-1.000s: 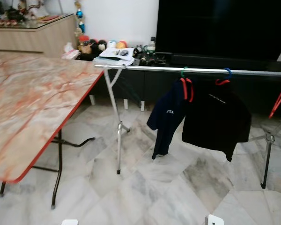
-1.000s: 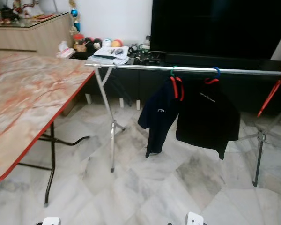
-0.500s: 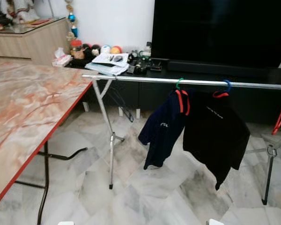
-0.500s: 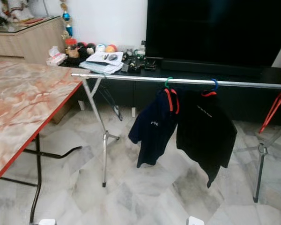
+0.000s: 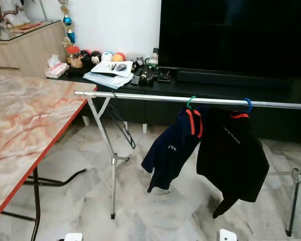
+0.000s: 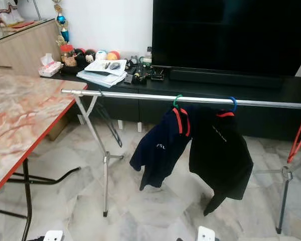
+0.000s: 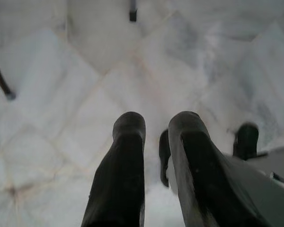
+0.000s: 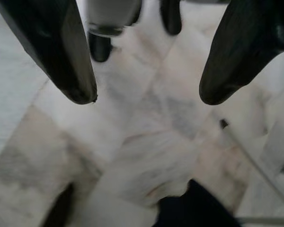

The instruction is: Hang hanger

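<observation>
A silver clothes rail (image 5: 155,97) runs across the room on folding legs. A navy shirt (image 5: 170,150) hangs from it on a green hanger (image 5: 190,102). Beside it, a black shirt (image 5: 231,155) hangs on a blue hanger (image 5: 248,104). A red hanger (image 6: 298,136) shows at the rack's right end. Both arms hang low over the marble floor. My left gripper (image 7: 156,125) has its fingers close together with nothing between them. My right gripper (image 8: 146,94) is open and empty.
A marble-pattern folding table (image 5: 20,130) with a red edge stands on the left. Behind the rack, a large dark TV (image 5: 231,35) sits on a low black console (image 5: 271,93) with papers (image 5: 108,74) and small items. The rack's left leg (image 5: 113,165) stands near the table.
The whole picture has shifted: the camera has come nearer the rack and its view has moved slightly right. The rail sits lower in frame and less of the table shows. The shirts still hang in place.
</observation>
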Robot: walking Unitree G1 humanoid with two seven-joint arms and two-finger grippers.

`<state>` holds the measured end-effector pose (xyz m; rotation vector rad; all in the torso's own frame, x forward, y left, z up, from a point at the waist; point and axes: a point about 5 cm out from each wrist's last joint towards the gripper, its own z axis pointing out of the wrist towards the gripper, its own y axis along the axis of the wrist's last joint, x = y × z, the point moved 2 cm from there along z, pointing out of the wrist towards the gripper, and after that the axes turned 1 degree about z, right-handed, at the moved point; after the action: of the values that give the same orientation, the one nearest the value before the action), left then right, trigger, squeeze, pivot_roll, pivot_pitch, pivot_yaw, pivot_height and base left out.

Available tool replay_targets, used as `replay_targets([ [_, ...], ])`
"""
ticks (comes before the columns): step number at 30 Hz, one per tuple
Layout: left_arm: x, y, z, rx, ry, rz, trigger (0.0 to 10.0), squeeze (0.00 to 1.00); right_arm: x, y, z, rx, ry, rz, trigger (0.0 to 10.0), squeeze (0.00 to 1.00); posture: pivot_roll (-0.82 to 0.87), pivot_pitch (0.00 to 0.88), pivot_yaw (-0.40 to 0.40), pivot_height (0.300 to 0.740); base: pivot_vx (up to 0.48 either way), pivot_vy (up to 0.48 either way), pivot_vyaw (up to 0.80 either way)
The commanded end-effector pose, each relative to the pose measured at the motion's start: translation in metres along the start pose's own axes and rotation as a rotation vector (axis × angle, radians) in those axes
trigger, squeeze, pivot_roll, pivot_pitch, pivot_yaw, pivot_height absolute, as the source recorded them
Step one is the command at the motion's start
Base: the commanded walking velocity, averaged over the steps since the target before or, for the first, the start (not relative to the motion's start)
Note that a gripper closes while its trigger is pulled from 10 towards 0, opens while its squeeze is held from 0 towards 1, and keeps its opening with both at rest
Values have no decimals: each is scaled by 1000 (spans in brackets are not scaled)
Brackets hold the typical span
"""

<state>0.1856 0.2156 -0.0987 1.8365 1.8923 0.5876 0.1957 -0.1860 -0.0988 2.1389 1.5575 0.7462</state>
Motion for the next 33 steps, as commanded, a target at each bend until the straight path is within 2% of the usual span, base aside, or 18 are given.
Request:
replay_targets([
  [1, 0, -3, 0, 10, 1, -9, 10000, 0, -1, -2, 0, 6, -10, 6, 10000, 0, 145, 0, 12, 740, 345, 0, 0],
  [11, 5, -11, -3, 33, 11, -16, 10000, 0, 0, 6, 1, -27, 5, 12, 10000, 0, 143, 0, 12, 740, 342, 0, 0],
  [17, 4, -8, -2, 36, 19, -8, 10000, 0, 11, 23, 4, -86, 38, 15, 10000, 0, 136, 0, 14, 740, 208, 0, 0],
  [18, 2, -6, -1, 31, 17, -9, 10000, 0, 17, 31, 5, -115, 57, 13, 10000, 0, 136, 0, 14, 740, 0, 0, 0],
  [23, -6, -1, 2, 23, 9, -12, 10000, 0, 29, 51, 7, -194, 90, 17, 10000, 0, 136, 0, 14, 740, 0, 0, 0],
  [25, -12, 1, 3, 21, 3, -11, 10000, 0, 34, 69, 7, -269, 96, 18, 10000, 0, 128, 0, 15, 740, 0, 0, 0],
  [26, -12, 1, 3, 21, 3, -11, 10000, 0, 34, 69, 7, -269, 96, 18, 10000, 0, 128, 0, 15, 740, 0, 0, 0],
  [28, -14, 1, 4, 21, 0, -11, 10000, 0, 35, 86, 5, -352, 85, 21, 10000, 0, 128, 0, 11, 740, 0, 0, 0],
  [30, -16, 1, 4, 21, -1, -11, 10000, 0, 35, 92, 4, -384, 81, 29, 10000, 0, 128, 0, 11, 740, 0, 0, 0],
  [33, -21, 1, 5, 19, -6, -12, 10000, 0, 34, 109, -3, -514, 63, 15, 10000, 0, 124, 0, 4, 740, 0, 0, 0],
])
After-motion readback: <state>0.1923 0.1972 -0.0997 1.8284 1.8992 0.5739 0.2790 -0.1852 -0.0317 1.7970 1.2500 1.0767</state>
